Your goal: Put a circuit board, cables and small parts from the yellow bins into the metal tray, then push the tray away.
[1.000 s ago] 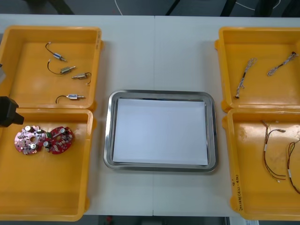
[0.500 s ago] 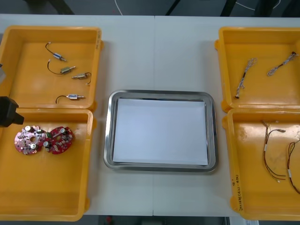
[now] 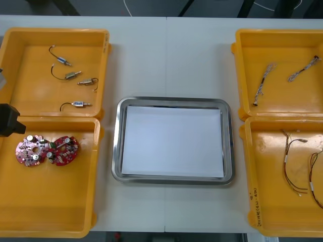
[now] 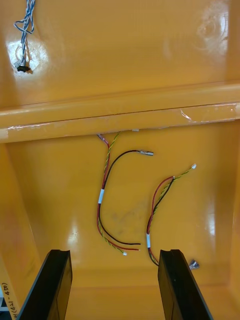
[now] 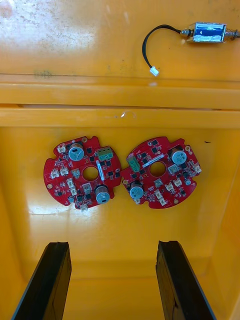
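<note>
Two round red circuit boards (image 5: pixel 82 172) (image 5: pixel 160 172) lie side by side on the floor of the near left yellow bin (image 3: pixel 50 201). My left gripper (image 5: pixel 112 280) hangs open above that bin, just short of the boards, with nothing between its fingers. In the front view the boards (image 3: pixel 31 151) (image 3: pixel 62 149) sit beside the left arm's black body (image 3: pixel 9 120). My right gripper (image 4: pixel 116 285) is open over the near right yellow bin (image 3: pixel 272 201), above the red and yellow cables (image 4: pixel 107 195) (image 4: pixel 160 215). The metal tray (image 3: pixel 117 146), white inside, holds nothing.
The far left bin (image 3: pixel 30 96) holds several small metal parts (image 3: pixel 73 75) with black leads. Two twisted blue and white cables (image 3: pixel 265 80) (image 3: pixel 303 68) lie in the far right bin (image 3: pixel 282 103). Bare table runs beyond the tray's far edge.
</note>
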